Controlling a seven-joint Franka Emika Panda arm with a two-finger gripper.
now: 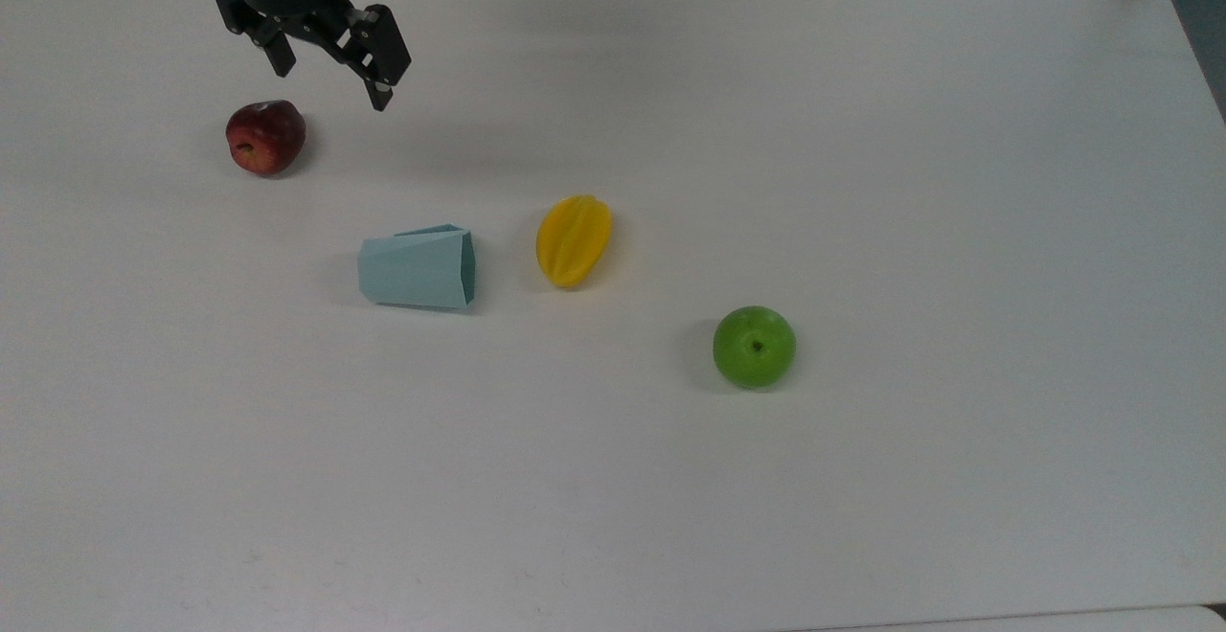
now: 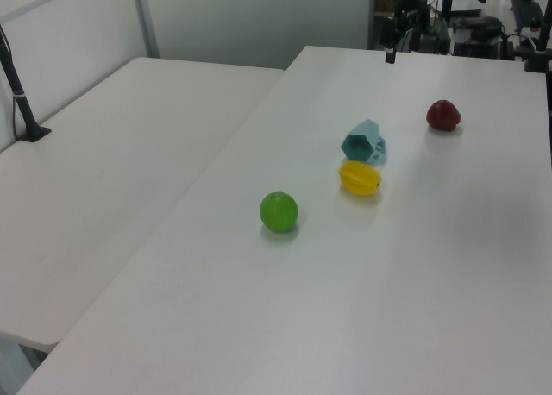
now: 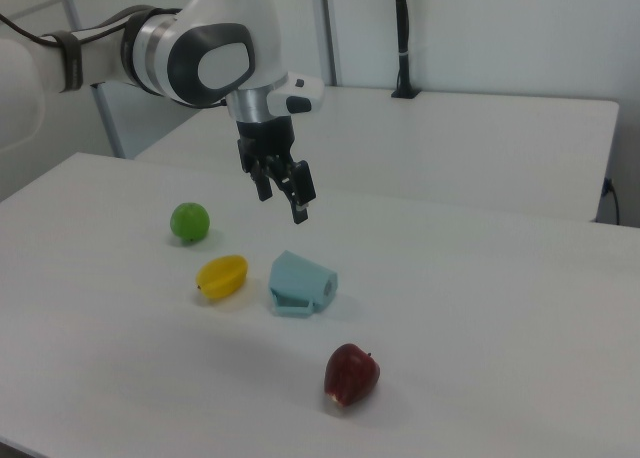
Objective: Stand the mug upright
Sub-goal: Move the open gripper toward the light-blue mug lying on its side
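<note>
Top view: black two-finger end effector [image 1: 333,84] hangs above the white bench [image 1: 862,182], fingers spread wide, holding and touching nothing. The pale light-blue faceted mug [image 1: 418,268] lies on its side mid-bench, rim towards the top view's right, between a dark red apple [image 1: 265,137] and a yellow ribbed starfruit [image 1: 573,239]; a green apple [image 1: 754,346] sits farther right.

Left view: mug [image 2: 365,142] mouth faces camera, just behind the starfruit [image 2: 360,178].

Right view: end effector [image 3: 283,191] open, high above the bench, apart from the mug. No readable writing.

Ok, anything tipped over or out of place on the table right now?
Yes: the mug lies on its side between the red apple and the starfruit, its mouth facing the starfruit. The gripper hangs open above, holding nothing.
</note>
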